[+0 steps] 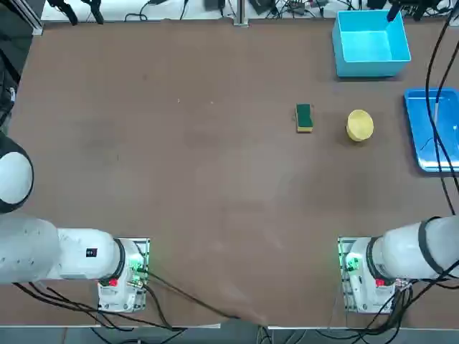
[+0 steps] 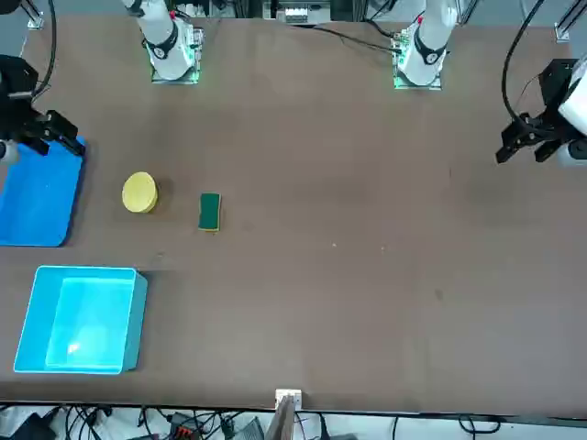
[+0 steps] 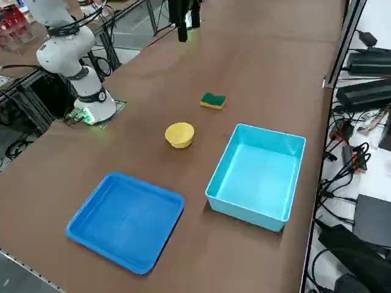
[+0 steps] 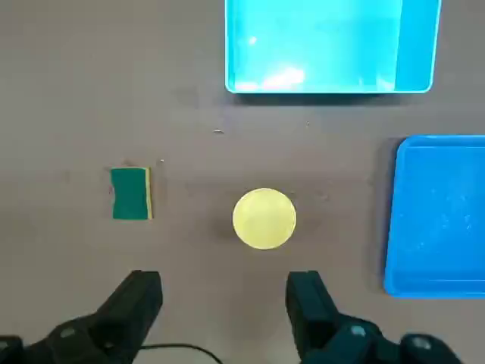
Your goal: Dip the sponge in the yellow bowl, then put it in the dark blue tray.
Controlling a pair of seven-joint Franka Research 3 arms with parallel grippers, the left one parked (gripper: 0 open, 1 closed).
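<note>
Front view: right gripper (image 2: 59,147), fingers (image 2: 73,142) apart, above table (image 2: 321,257); sponge (image 2: 209,211) near bowl (image 2: 139,192).

robotics lab, two arms (image 2: 171,46), trailing cables (image 3: 349,159)

brown tabletop (image 1: 215,179) | grey floor (image 3: 18,274) | white surface (image 3: 382,177) beyond, black cables (image 3: 339,177)

The sponge (image 1: 304,118) lies left of the bowl (image 1: 360,125), and the tray (image 1: 434,130) sits right of both.
</note>
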